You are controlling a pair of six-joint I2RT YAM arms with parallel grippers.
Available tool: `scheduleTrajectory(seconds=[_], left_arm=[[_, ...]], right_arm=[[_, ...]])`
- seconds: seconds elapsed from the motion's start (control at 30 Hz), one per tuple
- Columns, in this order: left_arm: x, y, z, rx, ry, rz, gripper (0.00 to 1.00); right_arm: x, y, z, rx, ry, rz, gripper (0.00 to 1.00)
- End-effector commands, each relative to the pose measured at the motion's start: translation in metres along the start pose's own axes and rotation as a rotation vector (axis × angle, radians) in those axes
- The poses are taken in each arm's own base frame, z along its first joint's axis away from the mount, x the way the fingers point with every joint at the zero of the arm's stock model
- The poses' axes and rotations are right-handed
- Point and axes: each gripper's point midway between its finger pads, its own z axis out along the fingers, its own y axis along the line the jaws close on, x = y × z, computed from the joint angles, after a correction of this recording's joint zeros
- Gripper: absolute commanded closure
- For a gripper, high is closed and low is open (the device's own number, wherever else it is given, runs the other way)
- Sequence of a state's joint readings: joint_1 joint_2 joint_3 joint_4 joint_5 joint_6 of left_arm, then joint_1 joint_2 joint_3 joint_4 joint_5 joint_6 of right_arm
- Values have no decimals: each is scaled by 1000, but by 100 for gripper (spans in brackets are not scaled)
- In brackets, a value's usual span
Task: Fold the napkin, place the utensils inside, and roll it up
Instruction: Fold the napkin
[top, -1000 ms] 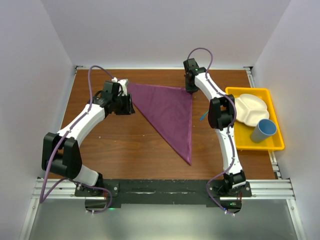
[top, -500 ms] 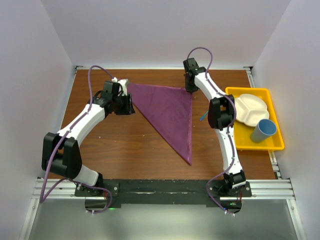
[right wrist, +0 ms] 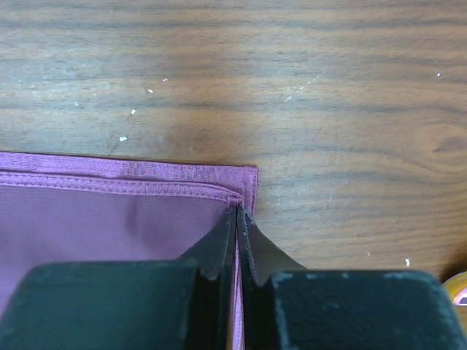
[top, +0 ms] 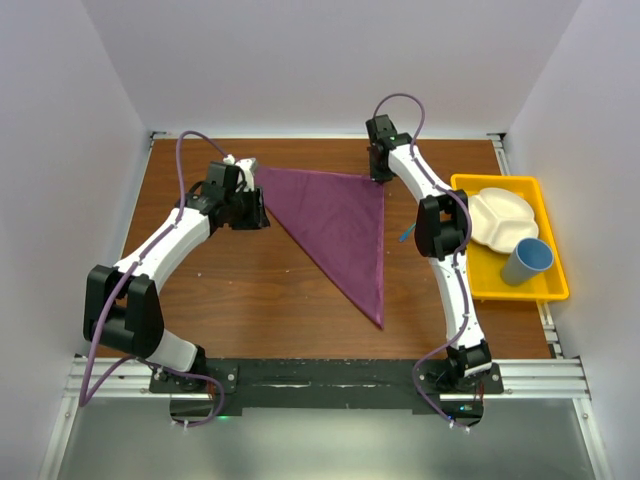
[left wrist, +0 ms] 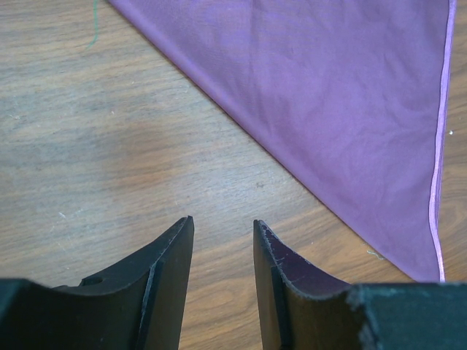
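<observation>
The plum-purple napkin point(top: 345, 225) lies folded into a triangle on the wooden table, its long point toward the near edge. My right gripper point(top: 380, 178) is shut on the napkin's far right corner; in the right wrist view the closed fingers point(right wrist: 238, 210) pinch the hemmed corner point(right wrist: 109, 211). My left gripper point(top: 255, 208) is open and empty just short of the napkin's far left corner, with bare wood between its fingers point(left wrist: 222, 222) and the cloth point(left wrist: 328, 95) ahead and to the right. A thin bluish utensil point(top: 404, 233) shows beside the right arm, mostly hidden by it.
A yellow tray point(top: 555, 285) sits at the right edge, holding a white divided plate point(top: 500, 215) and a blue cup point(top: 527, 260). White walls enclose the table on the left, back and right.
</observation>
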State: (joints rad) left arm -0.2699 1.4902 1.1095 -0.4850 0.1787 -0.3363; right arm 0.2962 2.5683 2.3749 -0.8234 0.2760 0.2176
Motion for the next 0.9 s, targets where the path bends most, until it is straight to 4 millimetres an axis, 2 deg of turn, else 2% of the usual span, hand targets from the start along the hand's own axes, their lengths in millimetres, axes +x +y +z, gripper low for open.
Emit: scheduleTrajectory(seconds=[0.0, 0.37, 0.6, 0.63, 0.73, 0.83, 0.87], left_arm=[[-17, -7, -7, 22, -66, 31, 57], [-16, -5, -9, 12, -68, 32, 57], [-19, -5, -9, 4, -76, 31, 57], [-20, -3, -8, -1, -73, 29, 57], [-29, -3, -6, -5, -88, 22, 56], [-46, -2, 0, -4, -115, 11, 56], [-53, -1, 2, -1, -129, 2, 56]], right_arm=[[-27, -2, -23, 6, -75, 16, 100], [-33, 0, -17, 6, -92, 17, 100], [-27, 0, -8, 8, -77, 15, 100], [-27, -1, -7, 12, -77, 16, 95], [-28, -4, -8, 20, -80, 15, 89], [-31, -10, -13, 40, -81, 20, 73], [-37, -11, -21, 44, -93, 33, 64]])
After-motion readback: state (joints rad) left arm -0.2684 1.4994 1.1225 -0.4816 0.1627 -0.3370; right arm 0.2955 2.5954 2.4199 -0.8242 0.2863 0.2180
